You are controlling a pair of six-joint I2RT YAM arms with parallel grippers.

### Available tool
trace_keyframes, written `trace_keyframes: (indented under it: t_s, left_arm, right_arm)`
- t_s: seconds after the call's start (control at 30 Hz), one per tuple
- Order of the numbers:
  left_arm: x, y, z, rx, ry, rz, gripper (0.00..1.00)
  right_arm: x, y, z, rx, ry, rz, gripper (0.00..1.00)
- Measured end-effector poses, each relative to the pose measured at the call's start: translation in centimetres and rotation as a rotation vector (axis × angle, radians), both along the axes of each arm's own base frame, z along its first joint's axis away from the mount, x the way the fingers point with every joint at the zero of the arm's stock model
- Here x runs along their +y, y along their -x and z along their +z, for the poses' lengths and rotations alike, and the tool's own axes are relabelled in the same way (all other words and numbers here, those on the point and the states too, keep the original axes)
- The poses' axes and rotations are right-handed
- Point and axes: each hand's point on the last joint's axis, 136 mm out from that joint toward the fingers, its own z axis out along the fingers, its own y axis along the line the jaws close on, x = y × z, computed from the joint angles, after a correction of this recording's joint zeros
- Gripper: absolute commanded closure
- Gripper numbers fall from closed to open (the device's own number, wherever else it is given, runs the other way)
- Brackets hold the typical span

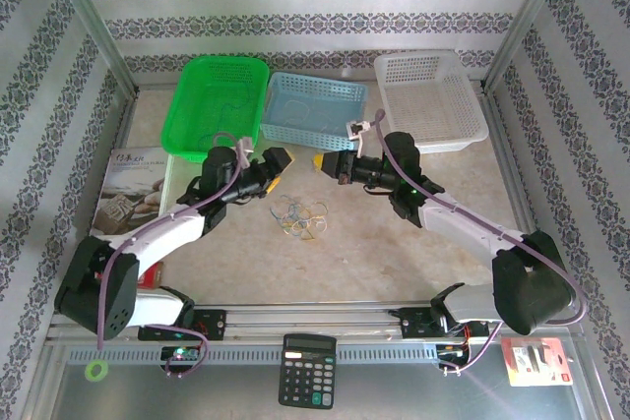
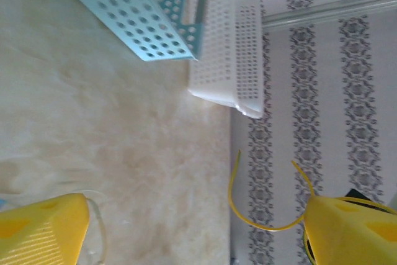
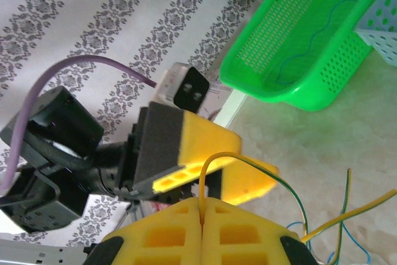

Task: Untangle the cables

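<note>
The right tool (image 3: 203, 208) has its fingers pressed together on a yellow-orange wire (image 3: 206, 169), which arcs up out of the seam between them. A green wire (image 3: 282, 185) runs alongside it. The left tool (image 2: 195, 209) stands wide apart just opposite. A yellow strand (image 2: 267, 226) curls by 1 of its fingers, perhaps hooked on it, though the view is too close to be sure. Some other cables lie in the green and blue baskets, and the rest lie in 1 knot on the surface (image 1: 394, 253), near both tools. Nothing pins that knot, so a pull now could drag it along whole or cinch it tighter. The thin wire could also slip out of the seam, or the strand by the left finger could snag.
</note>
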Motion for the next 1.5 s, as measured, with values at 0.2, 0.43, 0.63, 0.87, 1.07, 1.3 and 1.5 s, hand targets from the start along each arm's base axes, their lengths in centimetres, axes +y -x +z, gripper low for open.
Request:
trace_keyframes:
  t_s: [0.2,0.43,0.63,0.87,1.07,1.3,1.5]
  left_arm:
    - [-2.5,-0.8,1.2,-0.010,0.130,0.015,0.29]
    - [-3.3,-2.0,1.9,-0.019,0.234,0.057,0.43]
    - [-4.4,-2.1,1.3,-0.002,0.268,0.052,0.49]
    - [-5.2,-2.2,1.8,-0.007,0.296,0.040,0.60]
    - [-5.4,-2.5,2.0,-0.017,0.308,0.052,0.88]
    - [-5.1,-2.9,2.4,-0.037,0.302,0.062,1.00]
    - [-2.1,-4.5,5.0,-0.107,0.258,0.122,1.00]
  right_arm:
    - [0.0,0.0,1.1,-0.017,-0.053,-0.001,1.00]
    - [-0.1,0.2,1.5,-0.017,-0.084,-0.004,1.00]
    - [-0.1,0.2,1.9,-0.023,-0.101,-0.004,1.00]
    - [-0.1,0.3,1.6,-0.016,-0.101,-0.005,1.00]
    - [-0.1,0.3,1.5,-0.016,-0.103,-0.005,1.00]
    - [-0.5,0.7,1.0,-0.012,-0.101,-0.008,1.00]
    - [-1.7,1.0,0.4,-0.011,-0.095,-0.029,1.00]
